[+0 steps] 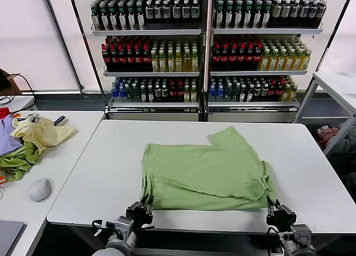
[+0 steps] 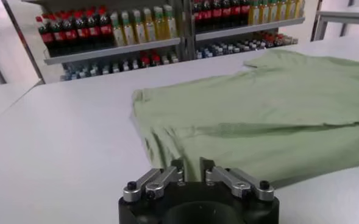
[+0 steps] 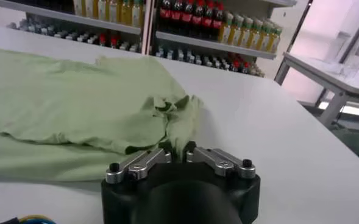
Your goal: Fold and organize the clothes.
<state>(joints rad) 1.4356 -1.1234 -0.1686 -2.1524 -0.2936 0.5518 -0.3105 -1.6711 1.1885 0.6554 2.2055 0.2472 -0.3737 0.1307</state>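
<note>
The clothes are one light green shirt (image 1: 206,167), lying flat and folded over on the white table (image 1: 105,172), with one sleeve pointing toward the shelves. My left gripper (image 1: 141,209) is at the shirt's near left corner. In the left wrist view its fingers stand a little apart, open (image 2: 192,165), with the cloth's edge (image 2: 258,115) lying right at the tips. My right gripper (image 1: 279,211) is at the near right corner, also slightly open (image 3: 178,148), and the bunched corner of the shirt (image 3: 75,103) rests between and beyond its tips. The print is hidden.
A side table on the left carries a pale yellow garment (image 1: 41,132), a darker green one (image 1: 16,161), a purple one (image 1: 6,140) and a grey mouse (image 1: 40,189). Bottle shelves (image 1: 206,50) stand behind the table. Another white table (image 1: 339,83) is at the right.
</note>
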